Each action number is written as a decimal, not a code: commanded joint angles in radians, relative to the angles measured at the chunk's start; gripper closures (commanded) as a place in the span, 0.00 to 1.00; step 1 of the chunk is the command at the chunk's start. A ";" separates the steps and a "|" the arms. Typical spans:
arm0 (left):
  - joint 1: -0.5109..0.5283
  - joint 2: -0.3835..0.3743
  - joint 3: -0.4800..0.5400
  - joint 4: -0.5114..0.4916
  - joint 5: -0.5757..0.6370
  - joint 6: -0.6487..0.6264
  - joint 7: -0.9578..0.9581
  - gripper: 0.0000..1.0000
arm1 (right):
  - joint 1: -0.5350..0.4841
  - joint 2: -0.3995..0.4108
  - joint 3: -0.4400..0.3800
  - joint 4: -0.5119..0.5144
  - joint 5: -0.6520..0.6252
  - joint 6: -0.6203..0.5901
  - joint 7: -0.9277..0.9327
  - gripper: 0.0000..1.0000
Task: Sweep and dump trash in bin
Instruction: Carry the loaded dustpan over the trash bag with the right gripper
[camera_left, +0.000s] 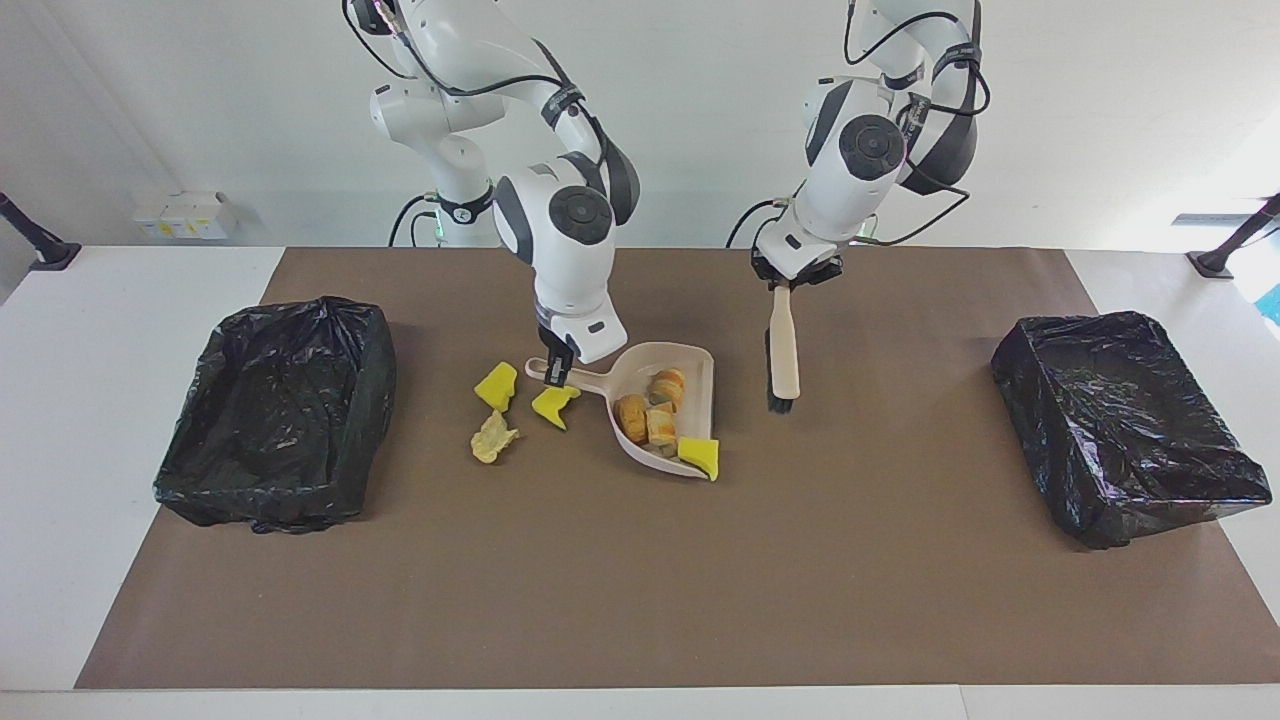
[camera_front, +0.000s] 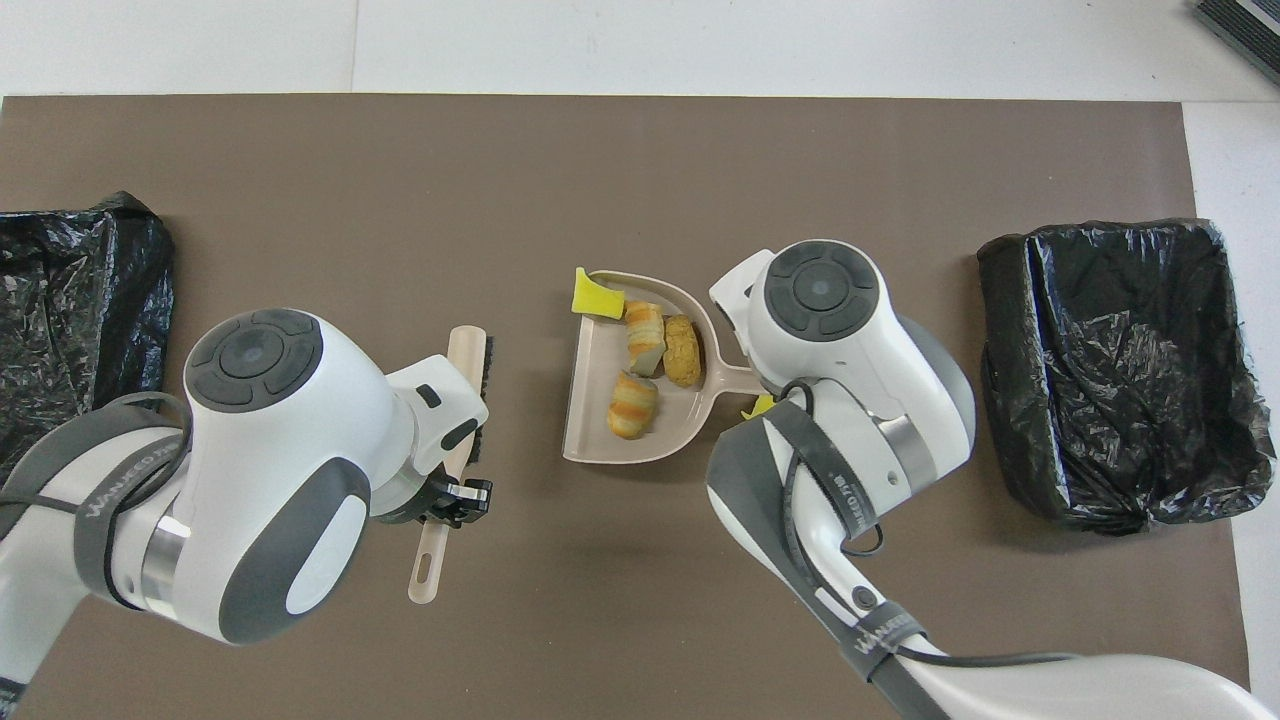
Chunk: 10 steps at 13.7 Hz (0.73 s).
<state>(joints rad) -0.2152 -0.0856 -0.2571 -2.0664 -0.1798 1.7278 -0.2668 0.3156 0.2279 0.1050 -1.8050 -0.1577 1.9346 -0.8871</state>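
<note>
My right gripper (camera_left: 556, 372) is shut on the handle of the beige dustpan (camera_left: 692, 362), which looks lifted a little off the mat. In the pan lie three bread-like lumps of trash (camera_left: 648, 407) (camera_front: 634, 403), with a yellow sponge bit (camera_left: 701, 456) (camera_front: 592, 297) on its lip. On the mat under the right wrist lie two yellow sponge bits (camera_left: 496, 385) (camera_left: 553, 402) and a tan lump (camera_left: 492, 437). Beside the pan, my left gripper (camera_left: 789, 283) (camera_front: 447, 497) is shut on the beige hand brush (camera_left: 783, 345) (camera_front: 464, 365), bristles down over the mat.
Two bins lined with black bags stand on the brown mat: one bin (camera_left: 280, 410) (camera_front: 1120, 370) at the right arm's end, the other bin (camera_left: 1130, 420) (camera_front: 70, 340) at the left arm's end. The part of the mat farther from the robots is bare.
</note>
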 joint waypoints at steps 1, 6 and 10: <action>0.002 -0.052 -0.007 -0.067 0.013 0.032 -0.012 1.00 | -0.096 -0.085 0.007 -0.007 0.053 -0.019 -0.082 1.00; -0.153 0.010 -0.016 -0.102 0.011 0.183 -0.263 1.00 | -0.360 -0.091 0.001 0.114 0.121 -0.164 -0.262 1.00; -0.355 -0.029 -0.018 -0.277 0.007 0.318 -0.380 1.00 | -0.557 -0.105 -0.004 0.137 0.136 -0.221 -0.315 1.00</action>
<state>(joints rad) -0.4851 -0.0627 -0.2896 -2.2315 -0.1801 1.9676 -0.5911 -0.1635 0.1300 0.0921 -1.6852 -0.0577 1.7411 -1.1453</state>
